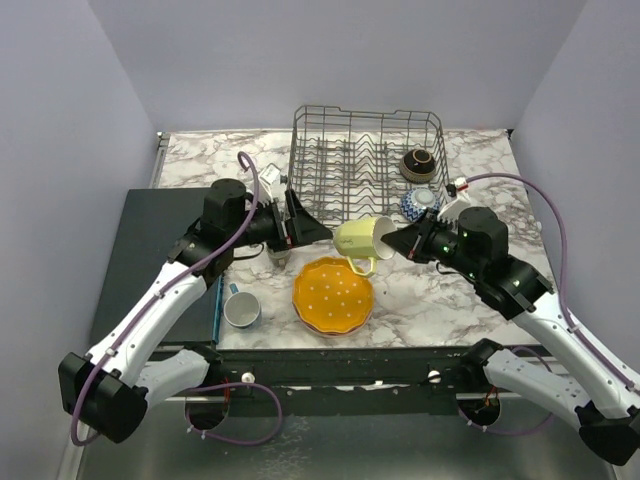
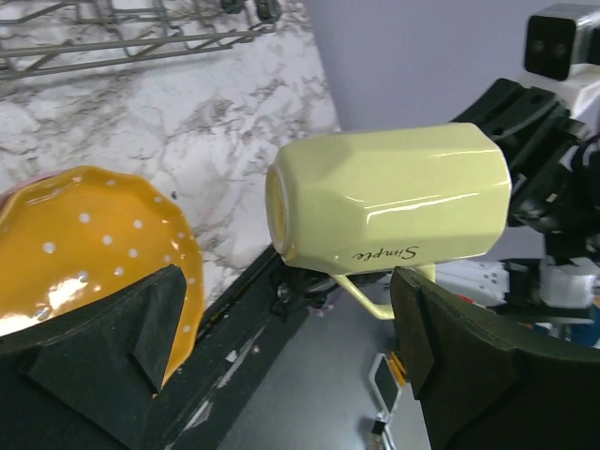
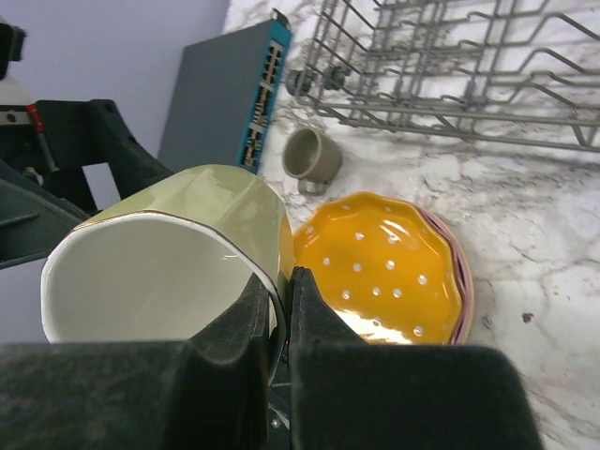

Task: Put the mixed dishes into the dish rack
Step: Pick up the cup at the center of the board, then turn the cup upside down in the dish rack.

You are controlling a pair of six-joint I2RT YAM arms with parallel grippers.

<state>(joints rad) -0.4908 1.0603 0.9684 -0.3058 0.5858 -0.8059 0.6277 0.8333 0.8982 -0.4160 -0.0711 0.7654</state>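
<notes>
My right gripper point(image 1: 398, 240) is shut on the rim of a pale yellow mug point(image 1: 362, 238) and holds it on its side above the table, in front of the grey wire dish rack point(image 1: 370, 150). In the right wrist view one finger is inside the mug point(image 3: 178, 244) and one outside, at the gripper point(image 3: 278, 300). My left gripper point(image 1: 310, 230) is open and faces the mug's base. In the left wrist view the mug point(image 2: 394, 202) lies just beyond the open gripper point(image 2: 281, 347). An orange white-dotted plate point(image 1: 333, 295) lies on a pink plate below.
A brown bowl point(image 1: 418, 163) sits in the rack's right side and a blue patterned bowl point(image 1: 420, 203) at its near right corner. A grey mug point(image 1: 241, 308) stands by the edge of the dark mat point(image 1: 165, 260) at the left.
</notes>
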